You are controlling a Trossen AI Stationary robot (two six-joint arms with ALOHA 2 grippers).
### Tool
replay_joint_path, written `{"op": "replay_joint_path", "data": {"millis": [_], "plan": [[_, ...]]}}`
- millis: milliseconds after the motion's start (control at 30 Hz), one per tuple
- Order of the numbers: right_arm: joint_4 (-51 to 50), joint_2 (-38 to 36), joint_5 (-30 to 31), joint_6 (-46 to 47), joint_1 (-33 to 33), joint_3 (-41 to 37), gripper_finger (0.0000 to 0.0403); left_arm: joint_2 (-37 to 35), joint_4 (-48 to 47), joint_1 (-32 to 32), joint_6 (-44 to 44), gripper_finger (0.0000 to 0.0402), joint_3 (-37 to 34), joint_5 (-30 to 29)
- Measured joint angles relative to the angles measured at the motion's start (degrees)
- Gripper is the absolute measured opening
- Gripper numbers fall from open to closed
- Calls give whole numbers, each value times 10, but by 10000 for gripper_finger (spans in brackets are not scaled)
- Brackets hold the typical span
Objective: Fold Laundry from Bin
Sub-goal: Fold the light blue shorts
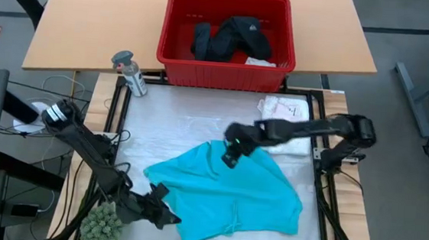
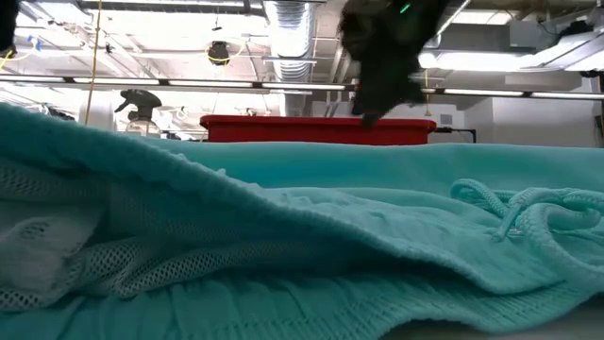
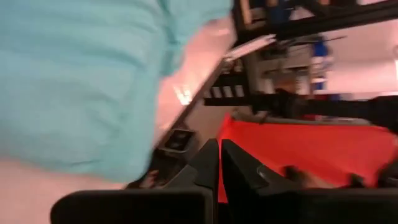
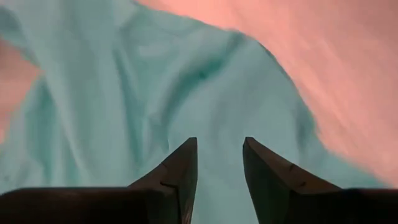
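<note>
Of the laundry, a turquoise garment (image 1: 232, 194) lies spread flat on the table's white cover, filling the low view (image 2: 283, 236). Black clothing (image 1: 229, 37) and a small white piece (image 1: 259, 61) lie inside the red bin (image 1: 222, 65) at the far edge. My left gripper (image 1: 165, 210) is shut and empty beside the garment's near left edge; its own view shows its fingers (image 3: 217, 155) together with no cloth between them. My right gripper (image 1: 229, 158) hangs open above the garment's far part, its fingers apart over the cloth (image 4: 217, 149).
A white folded piece (image 1: 286, 110) lies at the table's far right. A spray bottle (image 1: 130, 71) stands at the far left corner. A green spiky object (image 1: 103, 222) sits at the near left edge. The black table frame (image 1: 323, 197) runs along both sides.
</note>
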Motion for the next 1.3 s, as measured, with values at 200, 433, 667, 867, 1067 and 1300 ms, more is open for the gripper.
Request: {"op": "replay_joint_path", "data": {"millis": [200,433,667,867,1067,1300], "plan": [[81,97,-126,-118,-53,31,138,85,148,7,-21,1,5,-40],[67,199,-162,-212,-34,104,72,139,151,5,-80,1,45,-49],[27,220,-116,-262,-20,117,17,148,144,6,-81,2,64,-56],[-19,215,-57,-284,-39,99,25,148,116,6,-89,2,64,-61],[-54,220,-23,-285,-58,92,30,148,87,6,-97,2,64,-61],[-72,214,-4,-295,-99,94,22,148,7,11,-107,2,64,-62]]}}
